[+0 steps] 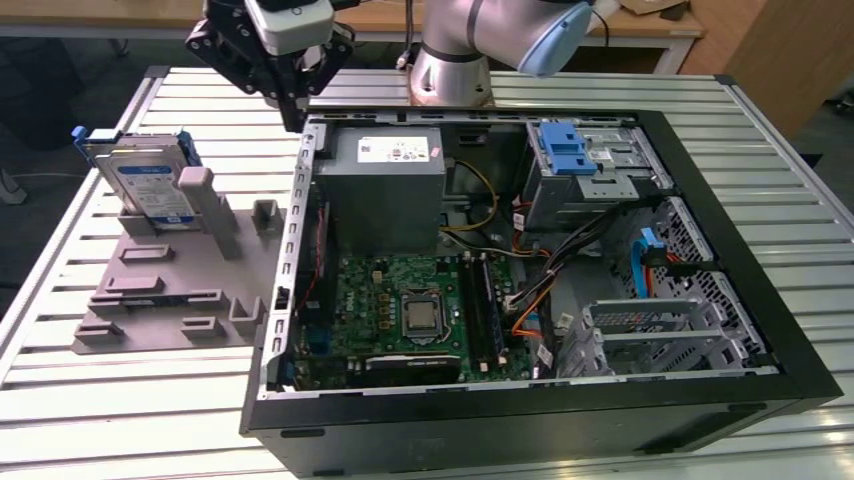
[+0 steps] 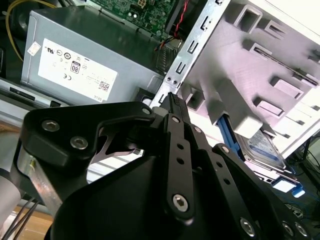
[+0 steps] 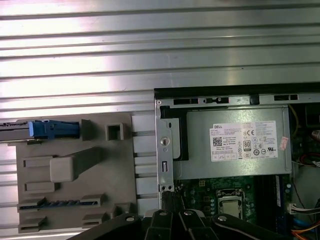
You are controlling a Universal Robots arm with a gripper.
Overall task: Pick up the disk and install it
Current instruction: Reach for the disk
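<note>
Slats of pale metal form the worktop (image 1: 107, 400), which carries an open computer case (image 1: 747, 250) and, at the exterior view's left of it, a grey plastic fixture (image 1: 174, 290).

The disk (image 1: 140, 180) stands upright on edge at the far end of that fixture, its white-and-blue label facing the camera and its blue carrier frame showing along the top. A grey post of the fixture stands upright in front of it. In the first wrist view the disk (image 3: 52, 129) appears edge-on as a blue strip, and in the second wrist view part of its silver body (image 2: 260, 147) shows beyond the fixture.

The hand (image 1: 290, 122) hangs from the arm (image 1: 454, 50) with its tips pointing down, drawn together on nothing. It sits just over the case's wall on the exterior view's left, at the corner nearest the power supply (image 1: 387, 190), well apart from the disk. Both wrist views show the hand (image 2: 172, 99) (image 3: 170, 196) at that metal wall, with the power supply's white sticker close by.

Inside the case lie a green motherboard (image 1: 400, 300) and, in the far corner, a silver drive cage (image 1: 587, 160) with a blue latch.
</note>
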